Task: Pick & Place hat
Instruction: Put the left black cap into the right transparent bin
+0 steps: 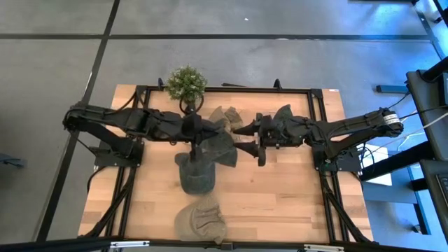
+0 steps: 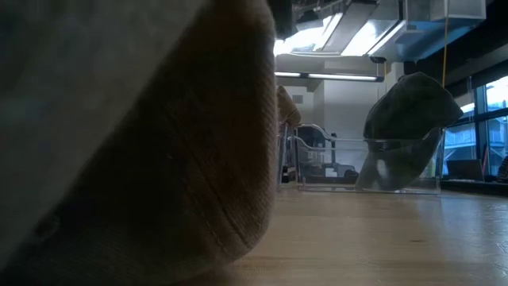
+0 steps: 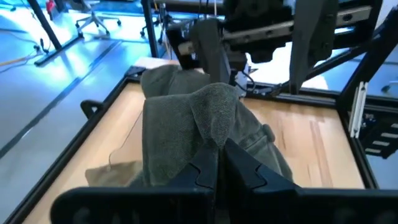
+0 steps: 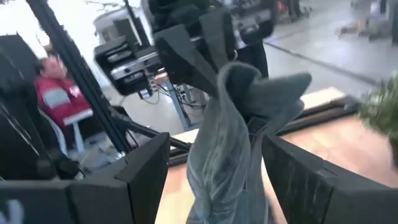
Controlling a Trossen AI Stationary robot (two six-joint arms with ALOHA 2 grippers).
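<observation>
A dark green knit hat (image 1: pixel 218 145) hangs between my two grippers over the middle of the table. In the low view another green hat rests at a clear box (image 2: pixel 317 167). My left gripper (image 3: pixel 217 152) comes from the table's left and is shut on the hat. My right gripper (image 4: pixel 214 171) comes from the right and is open, with one finger (image 4: pixel 146 171) on each side of the hanging hat, not clearly touching it. A tan hat (image 1: pixel 200 219) lies at the near edge and fills the left of the low view (image 2: pixel 127 143). My left gripper pinches a bunched fold near the top of the green hat (image 3: pixel 214 109) between its two fingers. The fingers come in roughly level from the table's left. The hat is lifted and droops slack below the fingers, its lower end (image 1: pixel 197 175) well above the table.
A small potted plant (image 1: pixel 186 84) stands at the far edge. Another olive-tan hat (image 1: pixel 225 116) lies just beyond the grippers. A black frame (image 1: pixel 316 126) borders the wooden table. Bare wood shows to the near right (image 1: pixel 280 203). A person in red sits beyond the table (image 4: pixel 53 93).
</observation>
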